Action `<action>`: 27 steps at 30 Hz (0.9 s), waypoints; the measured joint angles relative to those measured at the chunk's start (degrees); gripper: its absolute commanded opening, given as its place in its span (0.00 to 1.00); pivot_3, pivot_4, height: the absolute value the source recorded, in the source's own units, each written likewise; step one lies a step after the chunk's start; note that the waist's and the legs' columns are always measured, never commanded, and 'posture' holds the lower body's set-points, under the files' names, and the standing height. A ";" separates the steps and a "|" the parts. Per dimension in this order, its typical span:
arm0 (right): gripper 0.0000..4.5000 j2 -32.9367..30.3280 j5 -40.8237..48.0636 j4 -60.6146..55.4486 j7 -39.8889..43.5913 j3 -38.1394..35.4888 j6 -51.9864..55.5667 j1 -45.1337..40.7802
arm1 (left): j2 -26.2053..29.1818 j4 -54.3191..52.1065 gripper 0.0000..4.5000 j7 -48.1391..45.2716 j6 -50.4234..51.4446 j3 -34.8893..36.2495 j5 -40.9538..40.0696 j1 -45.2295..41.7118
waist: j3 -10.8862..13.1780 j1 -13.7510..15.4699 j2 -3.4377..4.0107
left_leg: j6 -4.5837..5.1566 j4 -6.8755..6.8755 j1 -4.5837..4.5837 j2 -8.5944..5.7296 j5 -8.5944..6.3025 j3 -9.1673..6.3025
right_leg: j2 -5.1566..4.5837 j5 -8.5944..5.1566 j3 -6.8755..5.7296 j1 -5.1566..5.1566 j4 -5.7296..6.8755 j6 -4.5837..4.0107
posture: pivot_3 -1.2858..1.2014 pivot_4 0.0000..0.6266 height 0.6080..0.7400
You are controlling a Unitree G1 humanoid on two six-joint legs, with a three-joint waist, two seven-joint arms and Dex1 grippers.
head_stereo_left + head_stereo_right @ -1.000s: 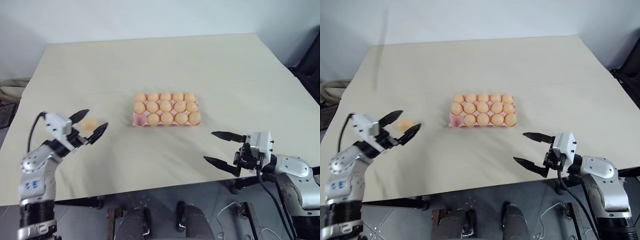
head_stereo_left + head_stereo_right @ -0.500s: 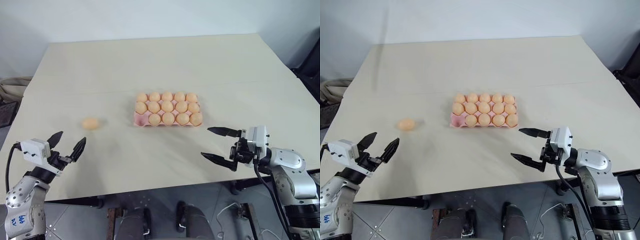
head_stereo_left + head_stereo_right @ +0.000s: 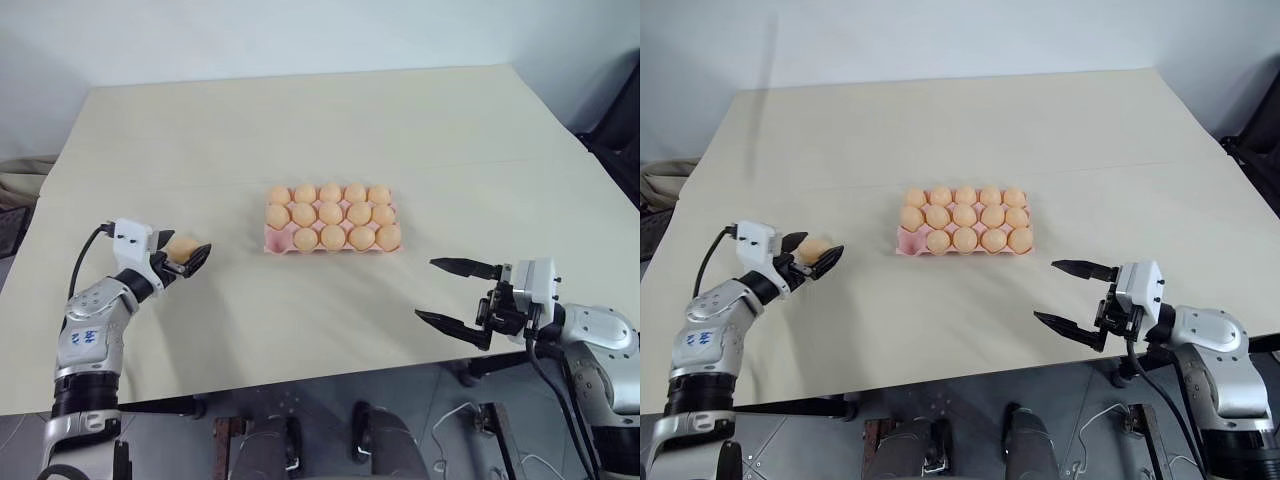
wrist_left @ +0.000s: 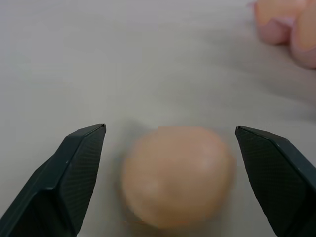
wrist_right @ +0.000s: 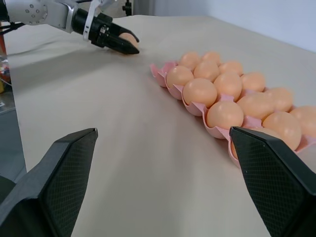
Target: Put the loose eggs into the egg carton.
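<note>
One loose egg [image 3: 181,246], pale orange-tan, lies on the table left of the egg carton [image 3: 274,240]. My left gripper [image 3: 186,251] is open, one finger on each side of that egg. In the left wrist view the egg [image 4: 177,175] sits between the two black fingers [image 4: 74,173] with small gaps either side. The pink carton holds several eggs, and its front-left cup is bare. My right gripper [image 3: 425,289] hangs open and empty near the table's front edge, right of the carton.
The beige table [image 3: 330,120] stretches wide behind the carton. Its front edge [image 3: 300,378] runs just below the right gripper. In the right wrist view the carton [image 5: 163,74] lies ahead, with the left gripper [image 5: 118,42] beyond it.
Half a second ago my left gripper hung back near the table's front edge, away from the egg. It has since come forward and now brackets the egg. My right gripper has stayed put.
</note>
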 measured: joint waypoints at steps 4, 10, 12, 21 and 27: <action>1.00 0.06 0.35 -1.57 -1.44 -0.05 0.19 1.69 | 0.01 2.14 0.65 -0.46 -1.24 -0.30 0.26 -1.09 | -0.01 -0.01 -0.02 | -0.01 0.00 0.00 0.01 -0.01 -0.02 | -0.03 0.00 0.02 -0.01 -0.01 0.00 | 0.52 0.24 1.00; 1.00 0.06 0.46 -1.83 -2.43 -0.09 0.17 2.16 | 0.13 0.12 0.47 -4.21 -1.46 -0.24 -1.47 -0.95 | -0.01 0.05 -0.02 | -0.01 0.01 0.01 0.01 0.00 -0.02 | -0.05 0.00 0.03 -0.02 -0.03 0.00 | 0.52 0.24 1.00; 1.00 0.06 0.47 -1.83 -2.51 -0.14 0.16 2.21 | 0.13 -2.80 0.47 -6.48 -1.44 -0.34 -2.63 -1.13 | -0.01 0.05 -0.02 | -0.02 0.01 0.01 0.01 0.00 -0.02 | -0.06 0.00 0.04 -0.02 -0.03 0.00 | 0.52 0.24 1.00; 1.00 0.05 0.41 -1.84 -3.71 -1.17 0.04 2.63 | -4.82 -2.60 0.47 -13.56 -0.29 -9.70 -1.94 -15.74 | -0.02 1.32 -0.03 | 0.07 0.11 0.00 -0.09 0.03 0.06 | 0.04 0.05 0.05 0.03 0.00 0.06 | 0.52 0.24 1.00; 1.00 0.06 0.34 -4.01 -5.99 -2.63 0.04 5.06 | -9.72 8.31 0.47 -15.94 -4.10 -16.03 2.18 -20.24 | -0.01 1.02 -0.05 | 0.15 0.11 -0.02 -0.07 0.07 0.08 | 0.25 0.05 0.01 0.02 0.02 0.06 | 0.52 0.24 1.00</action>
